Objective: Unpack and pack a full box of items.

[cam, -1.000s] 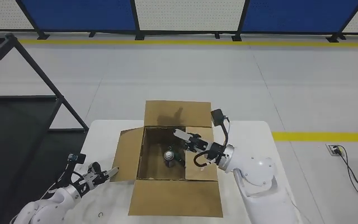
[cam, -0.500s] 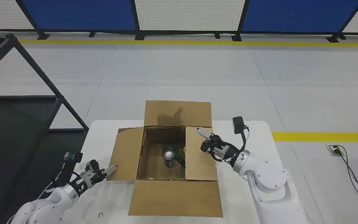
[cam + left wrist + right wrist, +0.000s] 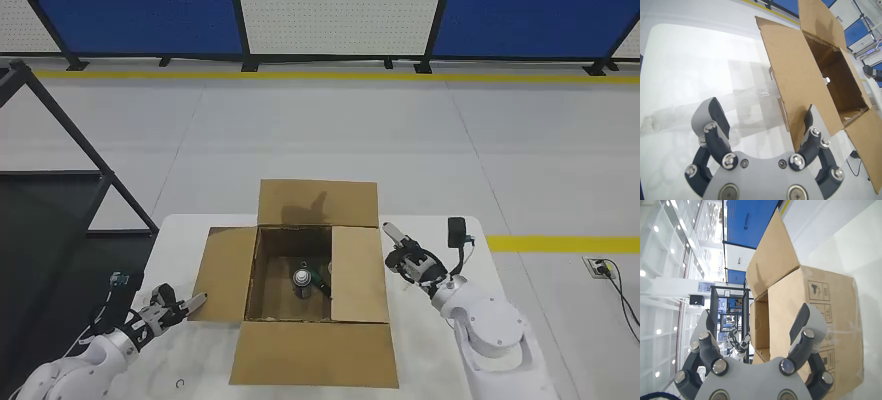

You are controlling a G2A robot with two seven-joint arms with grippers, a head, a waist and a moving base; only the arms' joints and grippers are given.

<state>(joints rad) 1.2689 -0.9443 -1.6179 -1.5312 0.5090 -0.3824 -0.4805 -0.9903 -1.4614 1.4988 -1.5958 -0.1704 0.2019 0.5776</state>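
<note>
An open cardboard box [image 3: 232, 272] stands mid-table with its flaps spread. Inside it stand a silver can [image 3: 300, 279] and a dark green item [image 3: 321, 276]. The right flap [image 3: 359, 274] lies over part of the opening. My right gripper [image 3: 399, 245] hovers open and empty just past the box's right edge; its wrist view has the gripper [image 3: 755, 321] facing the box's side wall [image 3: 838, 317]. My left gripper [image 3: 186, 305] is low at the table's left, open and empty. Its wrist view shows the gripper [image 3: 762, 117] next to the left flap [image 3: 797, 75].
The white table [image 3: 440, 230] has bare room on both sides of the box. A black metal rack [image 3: 60, 130] stands off the table's left. The near flap [image 3: 312, 352] hangs toward the front edge, and the far flap [image 3: 318, 203] stands up at the back.
My right gripper has pulled back from over the box opening to beyond its right edge. My left gripper has stayed almost still, by the left flap.
</note>
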